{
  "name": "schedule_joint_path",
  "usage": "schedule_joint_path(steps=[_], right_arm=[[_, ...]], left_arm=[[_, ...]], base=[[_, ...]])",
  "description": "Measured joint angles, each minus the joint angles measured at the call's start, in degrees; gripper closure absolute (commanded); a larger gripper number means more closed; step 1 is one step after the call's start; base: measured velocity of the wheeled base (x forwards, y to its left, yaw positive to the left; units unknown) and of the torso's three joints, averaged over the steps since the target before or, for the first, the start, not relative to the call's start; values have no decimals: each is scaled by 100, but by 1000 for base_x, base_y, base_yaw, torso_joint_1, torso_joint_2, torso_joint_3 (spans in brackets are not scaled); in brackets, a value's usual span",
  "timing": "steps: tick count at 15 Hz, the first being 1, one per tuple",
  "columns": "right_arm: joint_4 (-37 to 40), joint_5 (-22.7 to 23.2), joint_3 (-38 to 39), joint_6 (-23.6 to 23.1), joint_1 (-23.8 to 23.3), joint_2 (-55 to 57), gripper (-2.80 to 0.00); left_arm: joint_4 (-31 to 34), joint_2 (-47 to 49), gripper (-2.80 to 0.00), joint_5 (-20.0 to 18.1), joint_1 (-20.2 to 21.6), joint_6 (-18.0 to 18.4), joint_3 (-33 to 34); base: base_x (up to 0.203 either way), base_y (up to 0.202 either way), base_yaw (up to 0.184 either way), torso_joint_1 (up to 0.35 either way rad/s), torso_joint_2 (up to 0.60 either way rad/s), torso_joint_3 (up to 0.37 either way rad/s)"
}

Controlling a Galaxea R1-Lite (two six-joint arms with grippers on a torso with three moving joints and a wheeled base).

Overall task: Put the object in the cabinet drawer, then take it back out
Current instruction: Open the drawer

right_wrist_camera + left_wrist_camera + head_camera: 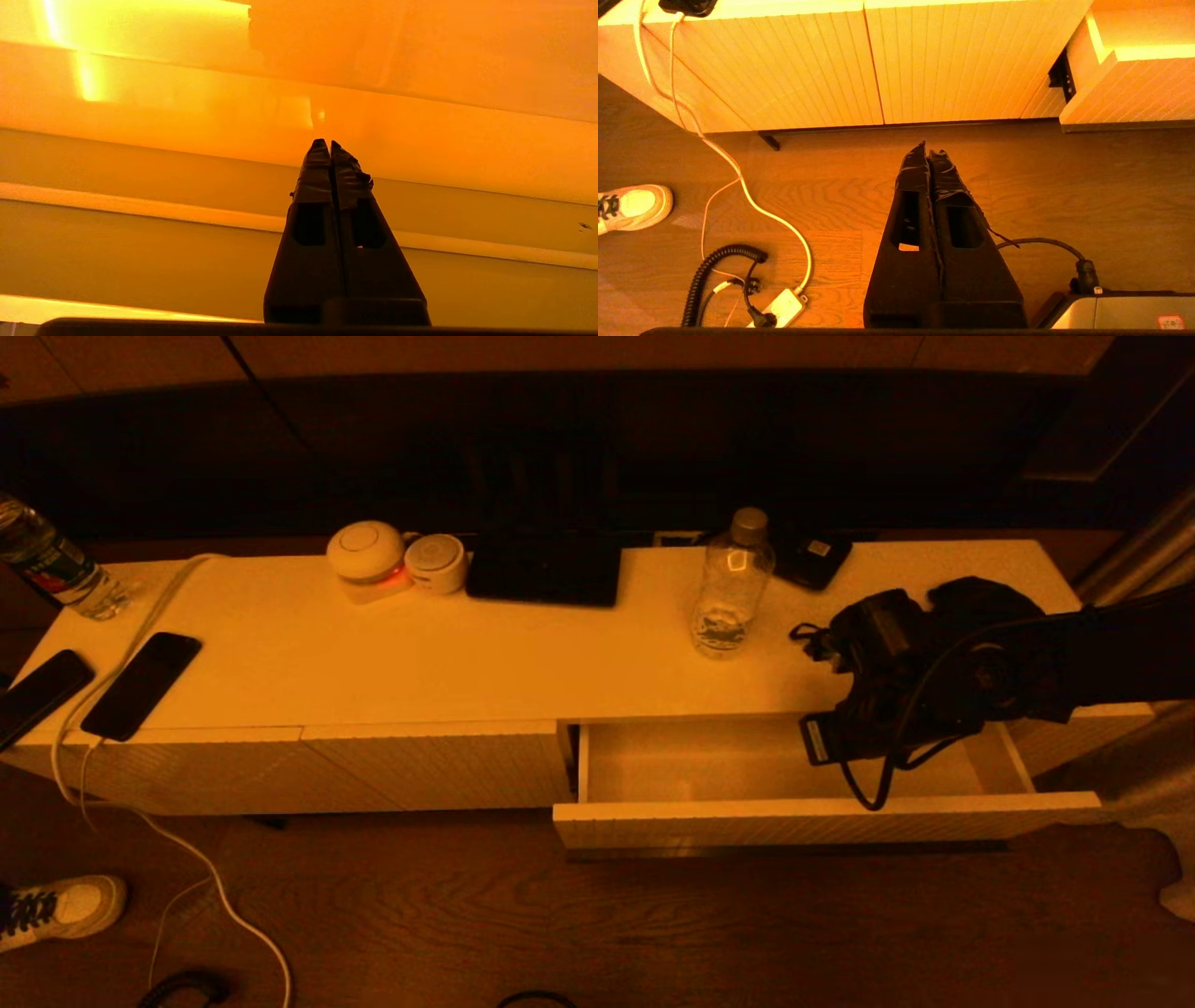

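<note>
One drawer (775, 775) stood open; two bottles (733, 583) and two phones (142, 684) lay on the cabinet (373, 653). The right pincer (331, 143), pressed together and holding nothing, hung over the drawer; the left pincer (928, 151), also pressed together, was parked above the floor (1064, 196).

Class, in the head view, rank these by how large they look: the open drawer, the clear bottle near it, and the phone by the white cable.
1. Drawer, by far the widest.
2 and 3. Phone and bottle look too alike to rank.
</note>
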Motion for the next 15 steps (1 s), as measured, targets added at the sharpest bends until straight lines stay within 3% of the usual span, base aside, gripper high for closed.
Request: schedule_joint_path(steps=[8,12,15], right_arm=[[726,-1,200,74,127,8,0],[1052,-13,400,610,275,-33,0],[1122,2,633,711,337,-94,0]], left_arm=[[0,0,0,-1,0,-1,0],[0,0,0,3,0,0,0],[0,0,0,1,0,-1,0]], base=[[0,0,0,0,0,0],[0,0,0,0,0,0],[0,0,0,0,0,0]])
